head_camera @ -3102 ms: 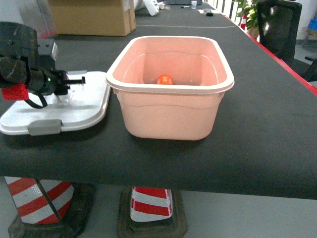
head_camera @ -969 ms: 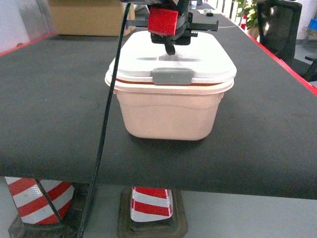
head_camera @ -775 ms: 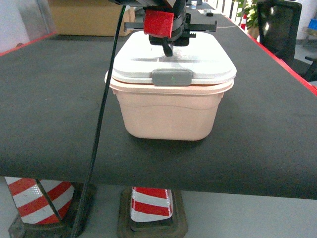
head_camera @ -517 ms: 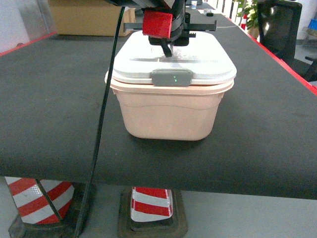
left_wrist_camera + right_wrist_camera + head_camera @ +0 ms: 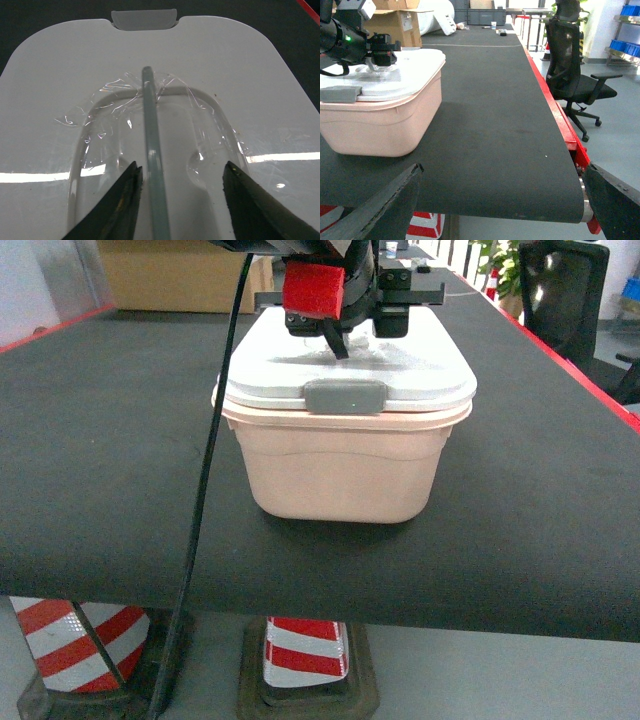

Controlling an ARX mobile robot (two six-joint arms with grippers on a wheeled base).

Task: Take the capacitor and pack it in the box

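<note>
My left gripper [image 5: 347, 318] hovers just above the lid [image 5: 430, 365], jaws half open w/ nothing held. One box [image 5: 345, 465], lid on, sits on the black table [image 5: 110, 470]; capacitor not visible. My right gripper [image 5: 495, 212] is off to the right, wide apart & empty. One office chair [image 5: 577, 82] stands beyond.

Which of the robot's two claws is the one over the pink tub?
The left gripper, open above the white lid of the box. The right gripper hangs open off to the side over the black table.
</note>
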